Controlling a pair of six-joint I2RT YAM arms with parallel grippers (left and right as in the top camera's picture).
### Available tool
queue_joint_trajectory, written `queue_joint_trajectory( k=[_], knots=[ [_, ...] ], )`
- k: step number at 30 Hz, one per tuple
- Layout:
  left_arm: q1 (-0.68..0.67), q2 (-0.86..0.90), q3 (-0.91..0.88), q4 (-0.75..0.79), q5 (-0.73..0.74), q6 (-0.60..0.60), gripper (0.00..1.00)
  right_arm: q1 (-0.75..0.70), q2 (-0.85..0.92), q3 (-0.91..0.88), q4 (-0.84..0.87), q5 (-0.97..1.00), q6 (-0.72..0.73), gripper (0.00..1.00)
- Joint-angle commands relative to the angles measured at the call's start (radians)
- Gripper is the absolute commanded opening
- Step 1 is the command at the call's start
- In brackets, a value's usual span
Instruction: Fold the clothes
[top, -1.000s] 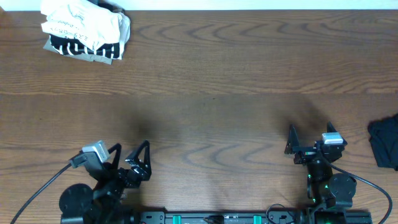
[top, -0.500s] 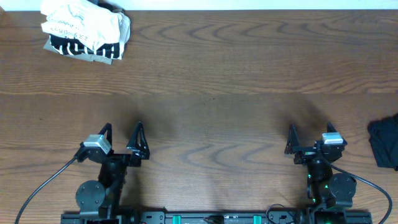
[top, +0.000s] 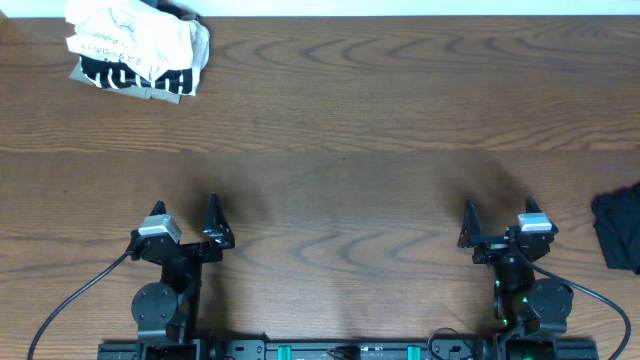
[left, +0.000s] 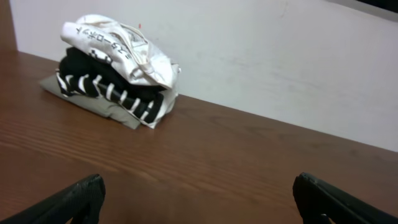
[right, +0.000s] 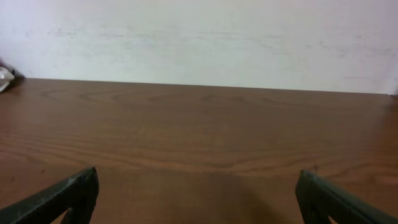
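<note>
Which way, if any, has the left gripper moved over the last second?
Yes. In the overhead view the left gripper has shifted forward and slightly left, toward the stacked clothes, which stayed put.

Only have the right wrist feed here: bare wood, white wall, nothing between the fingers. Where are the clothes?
Observer: A stack of clothes sits at the far left corner of the table, with a white lettered piece on top.
Operator: Anything on my side?
Observer: A black garment lies at the table's right edge, to the right of the right gripper. The overhead frame cuts part of it off.
Operator: And the left arm?
Observer: The left gripper is open and empty at the near edge, and its camera faces the stack.
</note>
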Motion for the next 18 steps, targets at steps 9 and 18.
queue_joint_trajectory(
  k=[9,18],
  knots=[
    [0.001,-0.011,-0.092,0.043,-0.057,0.039,0.98,0.020,-0.006,-0.002,-0.005,-0.001,-0.014,0.99],
    [0.030,-0.011,-0.092,-0.031,-0.060,0.039,0.98,0.020,-0.006,-0.002,-0.005,-0.001,-0.014,0.99]
  ],
)
